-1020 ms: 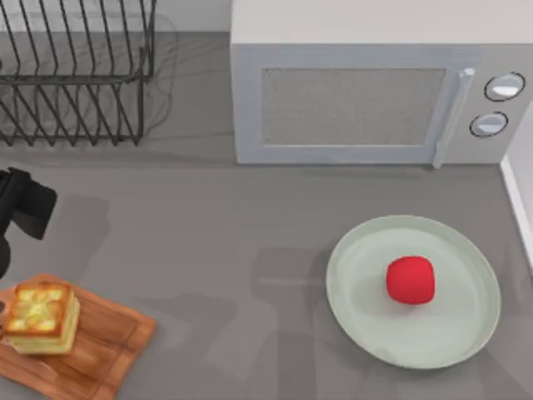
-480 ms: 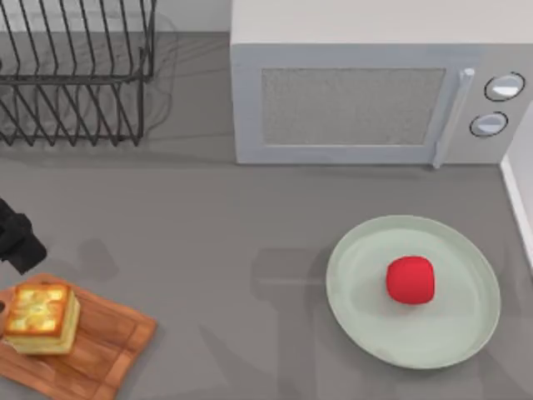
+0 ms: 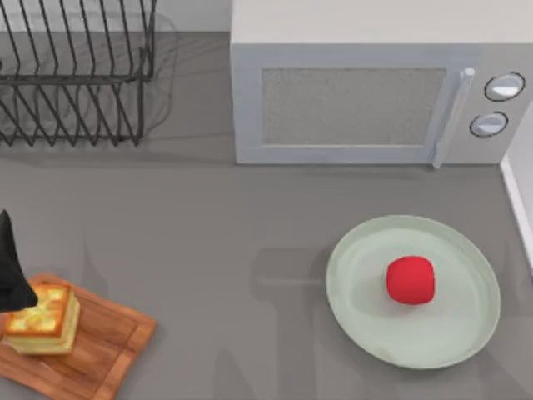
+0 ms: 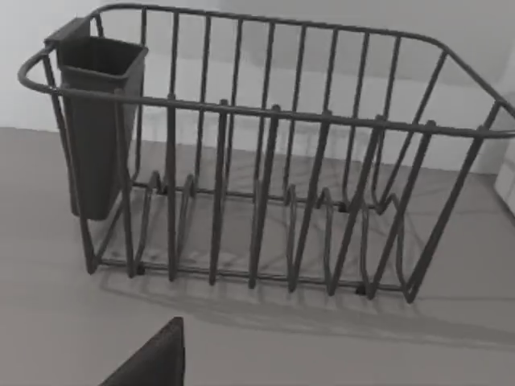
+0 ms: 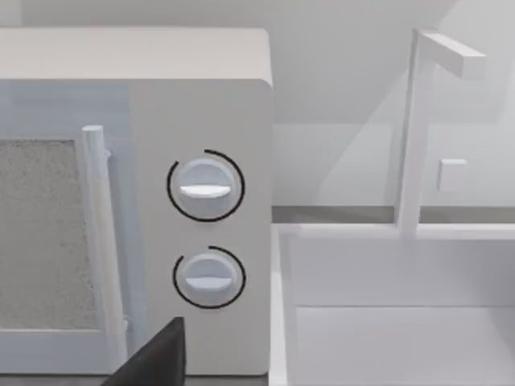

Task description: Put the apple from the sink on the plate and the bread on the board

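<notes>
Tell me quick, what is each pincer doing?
Left pincer: beside the bread on the board; open or shut, cannot tell.
Right pincer: facing the microwave's knobs.

Our grey counter (image 3: 216,242) carries a wire dish rack (image 3: 75,71) at its back left and a white microwave (image 3: 366,92) behind the middle. The board (image 3: 100,346) lies front left, the plate (image 3: 466,333) front right.

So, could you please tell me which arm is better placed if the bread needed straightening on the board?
Left, probably. The left gripper sits at the table's left edge, overlapping the bread on the board. The apple lies on the plate, at the right.
</notes>
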Controlling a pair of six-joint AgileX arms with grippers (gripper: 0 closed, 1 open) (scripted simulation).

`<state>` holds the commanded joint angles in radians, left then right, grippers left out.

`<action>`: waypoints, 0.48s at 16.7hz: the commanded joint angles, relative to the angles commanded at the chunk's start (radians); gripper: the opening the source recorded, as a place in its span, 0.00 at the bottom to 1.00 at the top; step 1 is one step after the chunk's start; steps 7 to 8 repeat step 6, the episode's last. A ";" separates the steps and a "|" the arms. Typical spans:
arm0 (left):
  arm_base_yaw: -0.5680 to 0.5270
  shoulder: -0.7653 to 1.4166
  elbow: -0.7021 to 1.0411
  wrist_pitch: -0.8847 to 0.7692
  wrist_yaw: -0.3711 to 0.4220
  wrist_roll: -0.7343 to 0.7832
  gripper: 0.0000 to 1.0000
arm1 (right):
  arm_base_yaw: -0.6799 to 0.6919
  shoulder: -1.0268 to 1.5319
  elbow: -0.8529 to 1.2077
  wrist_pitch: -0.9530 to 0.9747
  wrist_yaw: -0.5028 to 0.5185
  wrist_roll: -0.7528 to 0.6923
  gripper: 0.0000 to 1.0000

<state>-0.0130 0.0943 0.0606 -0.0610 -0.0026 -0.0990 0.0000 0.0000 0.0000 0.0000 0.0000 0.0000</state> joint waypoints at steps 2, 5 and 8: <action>0.009 -0.064 -0.041 0.041 0.002 0.067 1.00 | 0.000 0.000 0.000 0.000 0.000 0.000 1.00; 0.013 -0.094 -0.061 0.061 0.003 0.099 1.00 | 0.000 0.000 0.000 0.000 0.000 0.000 1.00; 0.013 -0.094 -0.061 0.061 0.003 0.099 1.00 | 0.000 0.000 0.000 0.000 0.000 0.000 1.00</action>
